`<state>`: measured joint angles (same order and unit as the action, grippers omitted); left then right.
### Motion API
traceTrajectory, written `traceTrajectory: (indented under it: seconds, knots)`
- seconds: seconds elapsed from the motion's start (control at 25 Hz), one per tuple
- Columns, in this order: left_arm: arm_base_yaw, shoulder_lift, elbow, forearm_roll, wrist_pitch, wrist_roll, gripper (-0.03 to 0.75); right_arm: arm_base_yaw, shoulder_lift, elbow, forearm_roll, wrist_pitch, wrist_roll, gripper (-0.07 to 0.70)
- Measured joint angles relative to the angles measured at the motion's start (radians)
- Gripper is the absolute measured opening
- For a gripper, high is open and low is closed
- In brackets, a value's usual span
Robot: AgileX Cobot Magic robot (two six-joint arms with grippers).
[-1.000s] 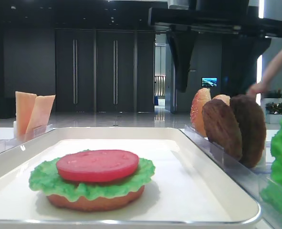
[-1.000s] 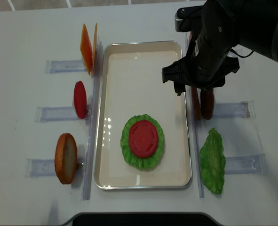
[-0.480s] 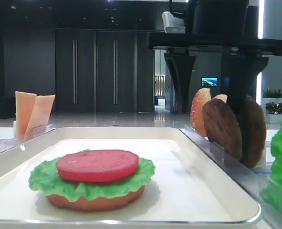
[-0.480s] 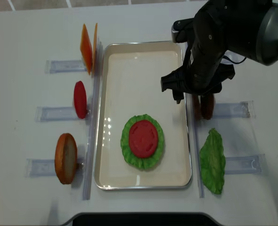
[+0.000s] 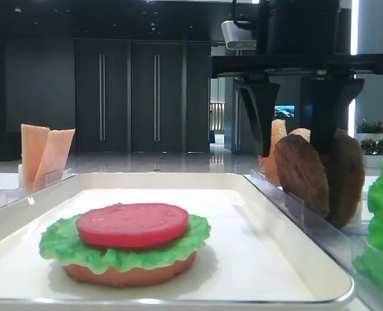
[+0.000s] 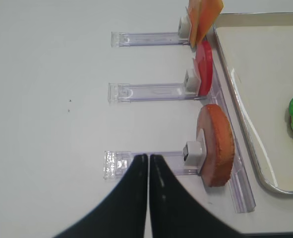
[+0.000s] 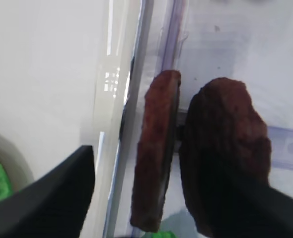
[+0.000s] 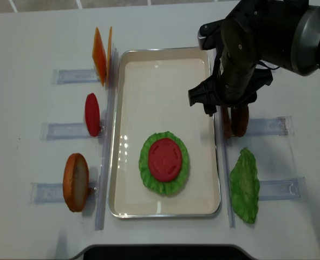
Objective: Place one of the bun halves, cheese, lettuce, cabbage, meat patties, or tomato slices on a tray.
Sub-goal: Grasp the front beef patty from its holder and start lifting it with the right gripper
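Two meat patties point(image 8: 235, 120) stand on edge in a clear rack just right of the white tray point(image 8: 160, 81). My right gripper point(image 7: 168, 171) is open and hangs over them, one finger point(image 5: 256, 120) on the tray side and the other point(image 5: 324, 123) at the patties' tops; it grips nothing. The nearer patty point(image 7: 156, 148) and the farther one point(image 7: 225, 148) both show between the jaws. On the tray lies a stack of bun half point(image 5: 129, 273), lettuce point(image 5: 61, 243) and tomato slice point(image 5: 133, 223). My left gripper point(image 6: 148, 156) is shut and empty over the table.
Racks left of the tray hold cheese point(image 8: 101, 54), a tomato slice point(image 8: 92, 114) and a bun half point(image 8: 76, 181). A lettuce leaf point(image 8: 245, 186) lies on the right rack. Speckled bun halves point(image 5: 273, 139) stand behind the patties.
My right gripper has come down over the patties and its jaws have narrowed a little. The left gripper has not moved.
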<state>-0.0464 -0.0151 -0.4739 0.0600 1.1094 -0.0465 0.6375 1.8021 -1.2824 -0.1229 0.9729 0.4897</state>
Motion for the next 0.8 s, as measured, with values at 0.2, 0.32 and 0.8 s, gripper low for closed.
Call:
traceTrajectory:
  seconds: [0.2, 0.32, 0.8]
  knots:
    - [0.000, 0.000, 0.000, 0.000, 0.000, 0.000, 0.000, 0.000, 0.000, 0.000, -0.010, 0.000, 0.001, 0.372]
    - [0.000, 0.000, 0.000, 0.000, 0.000, 0.000, 0.000, 0.000, 0.000, 0.000, -0.011, 0.000, 0.001, 0.349]
    - [0.000, 0.000, 0.000, 0.000, 0.000, 0.000, 0.000, 0.000, 0.000, 0.000, -0.018, 0.007, 0.001, 0.110]
